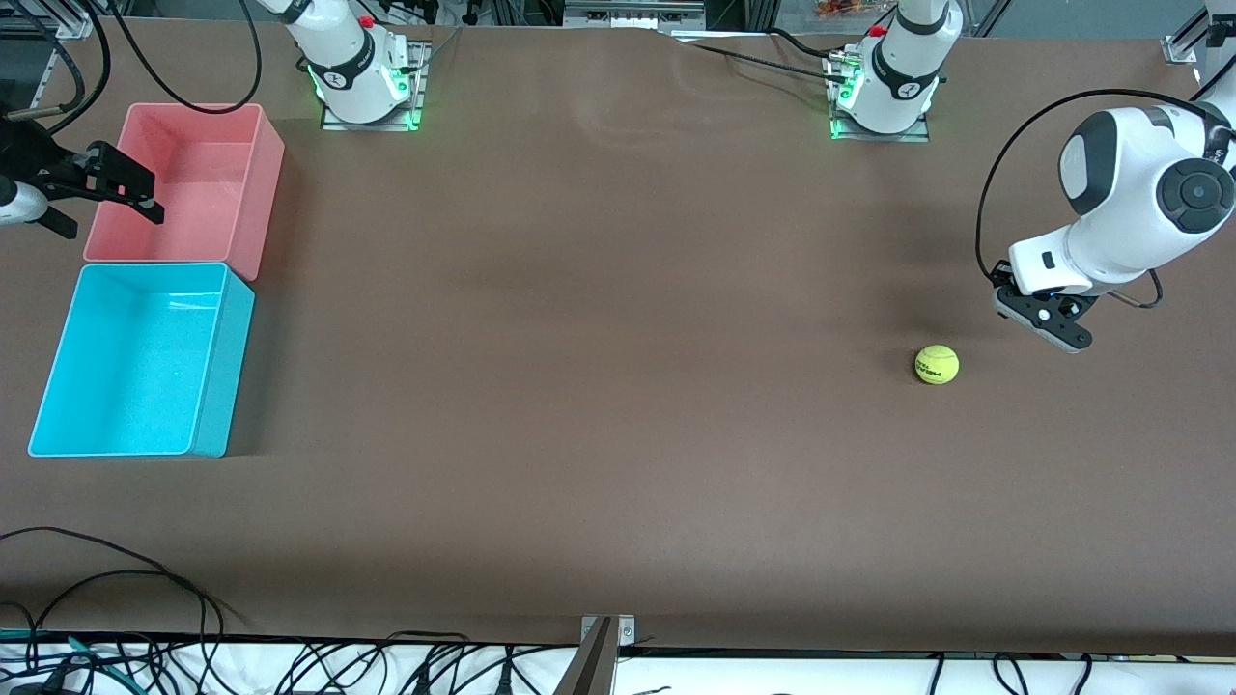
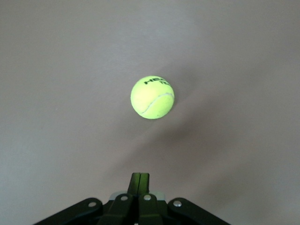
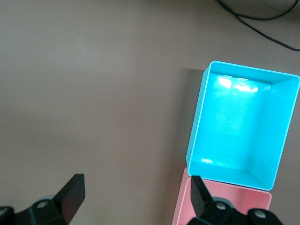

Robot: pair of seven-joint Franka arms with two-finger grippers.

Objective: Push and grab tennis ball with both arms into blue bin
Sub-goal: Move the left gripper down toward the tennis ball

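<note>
Tennis ball [image 1: 937, 365] lies free beside closed left gripper [image 1: 1057, 333]; right gripper [image 1: 121, 188], half cut off, open.

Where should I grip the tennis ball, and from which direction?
Across its widest middle, coming straight down from above. The tennis ball is round and sits free on the bare table, so any pair of facing sides works. The left gripper is shut beside it and would probably need opening first; the right gripper waits open by the bins.
</note>
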